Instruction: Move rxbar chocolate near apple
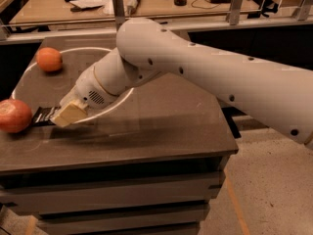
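Releasing snack bar (43,115), claw (62,117) opening at its end; apple (14,115) just beyond claw's tip: release without nudging.

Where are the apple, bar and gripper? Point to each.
apple (13,115): camera view, its red middle.
bar (42,115): camera view, exposed black left part.
gripper (63,116): camera view, pale tip at bar's right end.

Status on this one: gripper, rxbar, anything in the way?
Gripper low over table, at right end of rxbar chocolate. Bar lies just right of apple, nearly touching. Nothing between; small orange fruit sits farther back.
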